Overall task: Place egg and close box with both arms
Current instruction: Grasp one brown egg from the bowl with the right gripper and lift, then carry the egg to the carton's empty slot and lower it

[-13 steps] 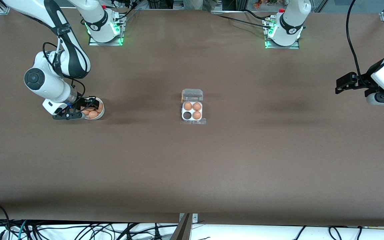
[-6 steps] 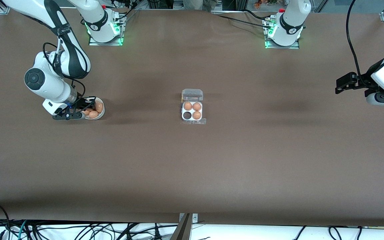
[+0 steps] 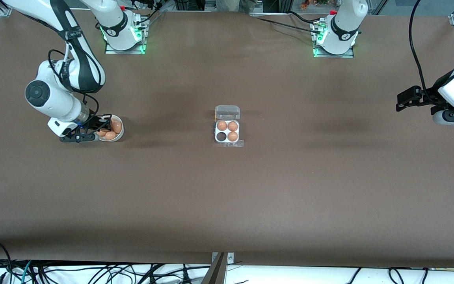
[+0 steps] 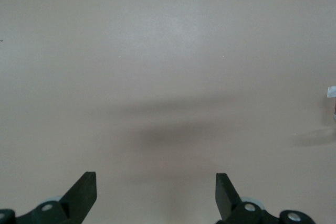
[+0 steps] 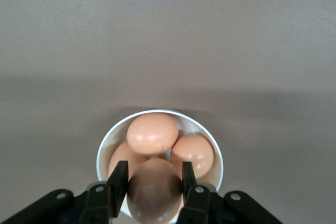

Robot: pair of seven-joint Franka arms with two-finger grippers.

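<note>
Right gripper clamped (on egg); left gripper spread, waiting.

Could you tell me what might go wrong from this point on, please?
1. The right hand pinches a brown egg over the round white bowl; squeezing harder could crack it, and slipping would drop it onto the others.
2. The clear-plastic egg carton has only one empty cell, beside three eggs, so a slightly off placement could knock a neighbour.

The right pincer grips one brown egg between its two fingers, over a white bowl on the counter. Three more eggs lie inside the bowl.
</note>
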